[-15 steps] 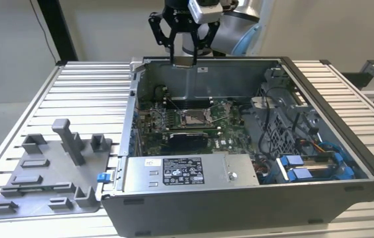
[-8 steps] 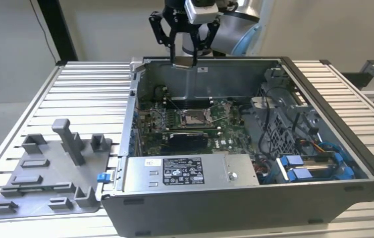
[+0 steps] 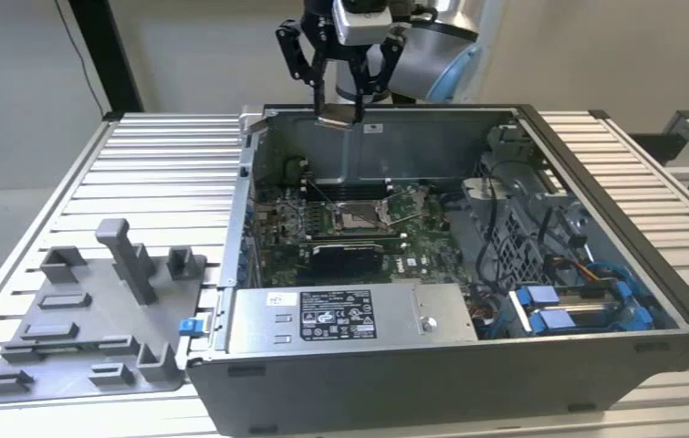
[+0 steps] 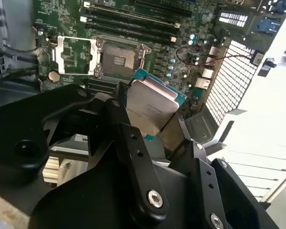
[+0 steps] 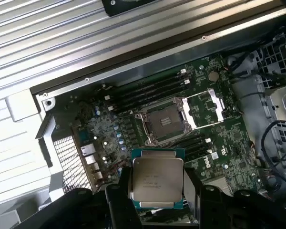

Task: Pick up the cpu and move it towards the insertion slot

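Observation:
My gripper (image 3: 339, 117) is shut on the cpu (image 5: 156, 179), a flat square chip with a silvery face and a teal edge, also seen between the black fingers as the cpu (image 4: 150, 106) in the second wrist view. In the exterior view the gripper hangs above the far wall of the open computer case, with the cpu (image 3: 339, 116) at its tips. The insertion slot (image 3: 357, 216) lies below on the motherboard, its metal frame open around a dark centre. Both wrist views show the insertion slot (image 5: 163, 121) (image 4: 118, 59) beyond the held chip, apart from it.
The open computer case (image 3: 612, 219) has tall metal walls around the motherboard. A white-labelled grey metal box (image 3: 338, 315) sits at its near side, cables and blue parts (image 3: 576, 306) at the exterior view's right. A grey fixture plate (image 3: 88, 319) with blocks lies on the ribbed table at the exterior view's left.

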`<action>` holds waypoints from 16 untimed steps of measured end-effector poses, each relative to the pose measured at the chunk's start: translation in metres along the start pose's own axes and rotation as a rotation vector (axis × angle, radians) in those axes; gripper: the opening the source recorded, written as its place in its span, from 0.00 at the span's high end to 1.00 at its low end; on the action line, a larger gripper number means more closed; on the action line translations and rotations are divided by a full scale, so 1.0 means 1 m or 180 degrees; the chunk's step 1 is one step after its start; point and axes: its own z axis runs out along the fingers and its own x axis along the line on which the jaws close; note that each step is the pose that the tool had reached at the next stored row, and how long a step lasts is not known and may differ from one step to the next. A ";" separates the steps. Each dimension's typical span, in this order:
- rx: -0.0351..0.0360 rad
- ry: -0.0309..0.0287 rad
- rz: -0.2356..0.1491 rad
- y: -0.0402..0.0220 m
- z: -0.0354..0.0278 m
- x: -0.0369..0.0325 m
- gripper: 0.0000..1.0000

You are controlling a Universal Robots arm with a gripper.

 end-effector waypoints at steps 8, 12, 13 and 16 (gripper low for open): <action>0.0005 -0.0015 0.0355 0.0000 0.0003 0.0000 1.00; 0.0008 -0.0022 0.0534 0.0000 0.0005 0.0000 1.00; 0.0008 -0.0023 0.0578 0.0000 0.0005 0.0000 1.00; 0.0010 -0.0029 0.0714 0.0000 0.0006 0.0000 1.00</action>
